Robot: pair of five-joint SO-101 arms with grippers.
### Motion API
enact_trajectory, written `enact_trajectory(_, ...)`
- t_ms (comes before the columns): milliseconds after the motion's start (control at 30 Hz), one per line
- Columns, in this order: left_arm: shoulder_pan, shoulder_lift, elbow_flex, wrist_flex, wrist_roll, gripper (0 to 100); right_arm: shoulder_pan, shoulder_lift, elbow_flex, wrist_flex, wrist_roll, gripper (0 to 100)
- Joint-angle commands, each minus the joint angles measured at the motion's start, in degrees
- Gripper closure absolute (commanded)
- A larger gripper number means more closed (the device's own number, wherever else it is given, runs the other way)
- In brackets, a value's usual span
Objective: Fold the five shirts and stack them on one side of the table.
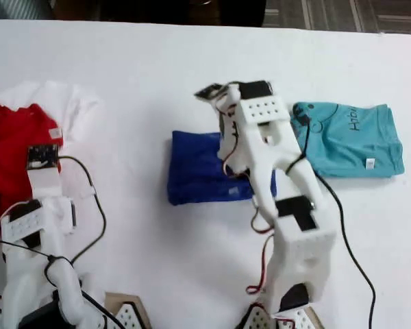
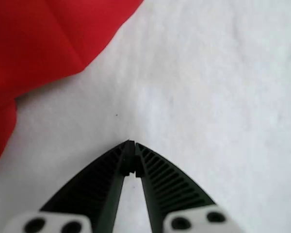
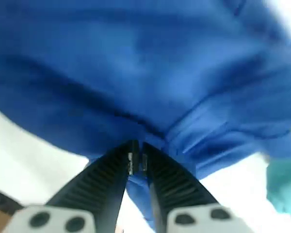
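Red cloth lies at the left edge of the bench (image 1: 144,62) in the high view. It is a red shirt (image 1: 10,157), spread loose and unfolded, on top of a white shirt (image 1: 75,110) whose shoulder and sleeve stick out past it toward the far side. Near the middle of the bench we see a blue shirt (image 1: 195,171) folded into a thick rectangle. To its right lies a teal shirt (image 1: 349,137), also folded, flat on the bench. The right arm (image 1: 288,205) crosses the space between these two, so we cannot tell whether they touch.

From the near left corner the left arm (image 1: 34,233) stretches to the right-hand edge of the red shirt. In its wrist view the left pincer (image 2: 131,145) is closed, tip against tip, with nothing caught between them. It hangs over a white surface just beside the border of the red shirt. We cannot tell whether that white is the bench or the white shirt.

From the near edge the right arm leans over the blue shirt, covering its right end. In its wrist view the right pincer (image 3: 136,151) is pressed together on a fold of the blue shirt. Blue cloth bunches around the tips and shows in the slot between the two black fingers behind them.
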Motion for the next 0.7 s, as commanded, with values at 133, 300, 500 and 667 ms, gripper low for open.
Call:
enact_trajectory(133,-0.6,-1.5,-0.2,-0.7,0.5,97,1.7,-19.5,11.3,-1.2,3.7,97.8)
enact_trajectory(300,-0.6,-1.5,-0.2,-0.7,0.5,97,1.2,-24.4,13.5,-14.4,-0.6,97.8)
enact_trajectory(500,-0.6,-1.5,-0.2,-0.7,0.5,97,0.0,-15.4,15.9,-33.2,-9.7,97.8)
enact_trajectory(667,-0.6,-1.5,-0.3,-0.7,0.6,97,-2.0,-7.3,14.7,-35.8,-12.9,97.8)
